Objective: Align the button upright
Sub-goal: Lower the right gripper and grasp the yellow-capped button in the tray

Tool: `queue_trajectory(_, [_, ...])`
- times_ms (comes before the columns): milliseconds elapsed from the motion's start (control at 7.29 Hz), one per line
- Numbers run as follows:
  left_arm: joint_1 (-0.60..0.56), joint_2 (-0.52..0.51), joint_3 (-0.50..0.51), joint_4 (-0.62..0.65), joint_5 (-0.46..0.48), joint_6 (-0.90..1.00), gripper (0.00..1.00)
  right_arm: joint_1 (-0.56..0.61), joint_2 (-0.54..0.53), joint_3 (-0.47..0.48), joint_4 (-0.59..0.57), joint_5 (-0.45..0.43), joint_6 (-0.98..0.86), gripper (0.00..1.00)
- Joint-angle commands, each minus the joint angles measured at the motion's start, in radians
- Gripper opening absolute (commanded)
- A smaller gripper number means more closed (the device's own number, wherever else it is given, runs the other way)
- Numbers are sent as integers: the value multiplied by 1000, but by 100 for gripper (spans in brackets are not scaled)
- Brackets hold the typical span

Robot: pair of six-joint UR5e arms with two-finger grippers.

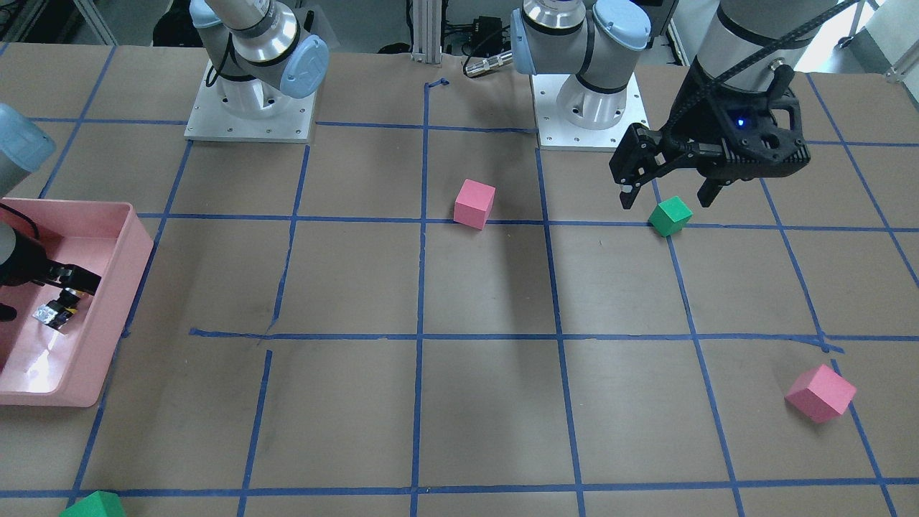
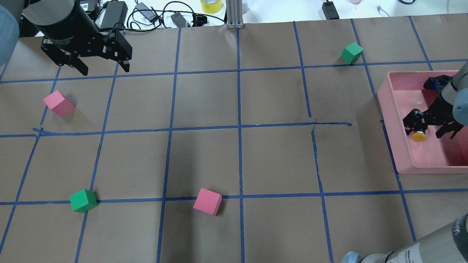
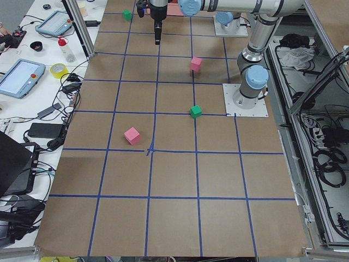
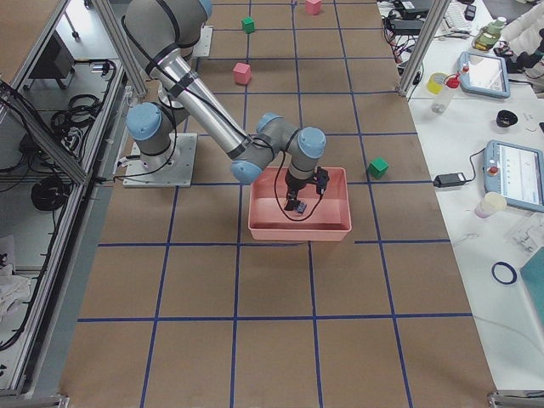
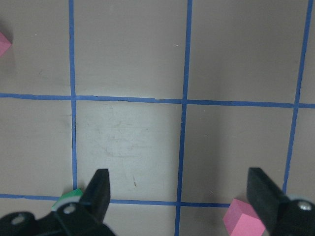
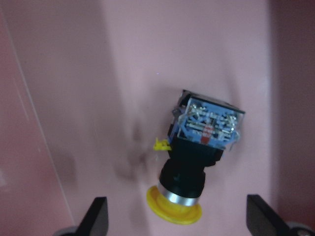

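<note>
Hovering released over the tipped button [image 6: 197, 157], right tool [image 6: 177, 200], pink tray [image 2: 400, 146] walls around; left tool [image 5: 178, 172] released.

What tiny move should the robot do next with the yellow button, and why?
Probably lower the right tool around the button: it lies on its side in the pink tray, between the open jaws, untouched.

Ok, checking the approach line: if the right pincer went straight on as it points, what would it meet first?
Most likely the button, lying on its side in the pink tray, between the right pincer's open fingers. How far above it is unclear.
</note>
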Motion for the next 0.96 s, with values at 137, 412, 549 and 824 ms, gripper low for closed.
queue_trajectory(137, [23, 1, 0, -5, 0, 0, 100, -5, 26, 2, 0, -21, 2, 99])
queue_trajectory(412, [31, 1, -2, -5, -2, 0, 100, -15, 30, 2, 3, -23, 4, 70])
queue_trajectory(549, [29, 3, -2, -5, -2, 0, 100, -22, 36, 2, 8, -21, 7, 39])
queue_trajectory(824, [28, 13, -14, -5, 2, 0, 100, -25, 29, -4, 15, -15, 10, 0])
